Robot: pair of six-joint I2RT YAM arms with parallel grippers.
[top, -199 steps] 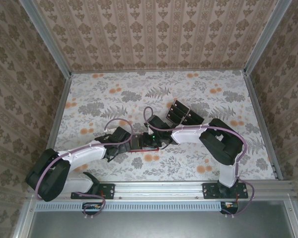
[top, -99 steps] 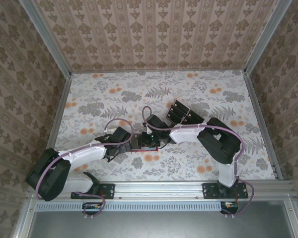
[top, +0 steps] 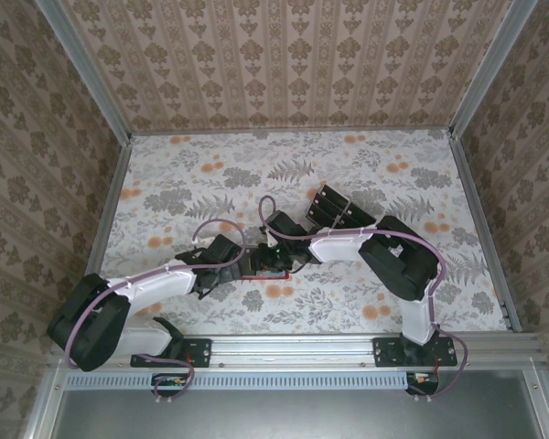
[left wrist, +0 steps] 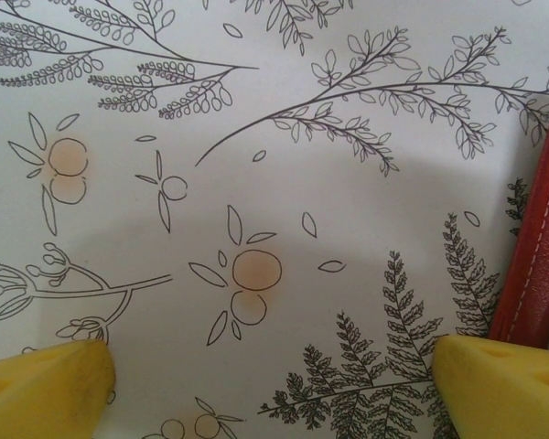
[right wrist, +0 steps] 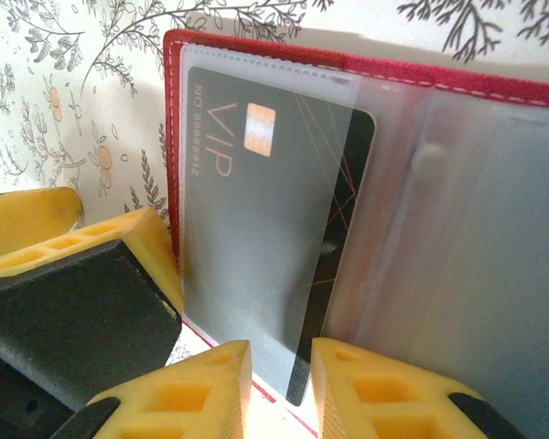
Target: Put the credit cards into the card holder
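At the centre of the top view, the two grippers meet over the flowered table (top: 192, 174): the left gripper (top: 227, 263) comes in from the lower left, the right gripper (top: 267, 262) from the right. Above and to the right of them stands a clear tray (top: 333, 208) holding dark cards.

Left wrist view: the left gripper (left wrist: 274, 389) hangs just above the table with its fingers far apart, one yellow fingertip (left wrist: 46, 384) at the lower left corner of the frame and the other at the lower right. Nothing lies between them. The stitched red edge of the wallet (left wrist: 535, 256) runs down the right side of the frame, just beside the right-hand fingertip.

Right wrist view: the wallet (right wrist: 172, 137) lies open, its red border along the top and left of the frame. A black card (right wrist: 256, 229), marked VIP and bearing a chip, sits largely inside the left clear sleeve (right wrist: 284, 82), its lower corner projecting toward the bottom of the frame. The right gripper (right wrist: 282, 389) stands loosely around that lower edge, which passes between its nearly closed yellow fingertips (right wrist: 201, 389).
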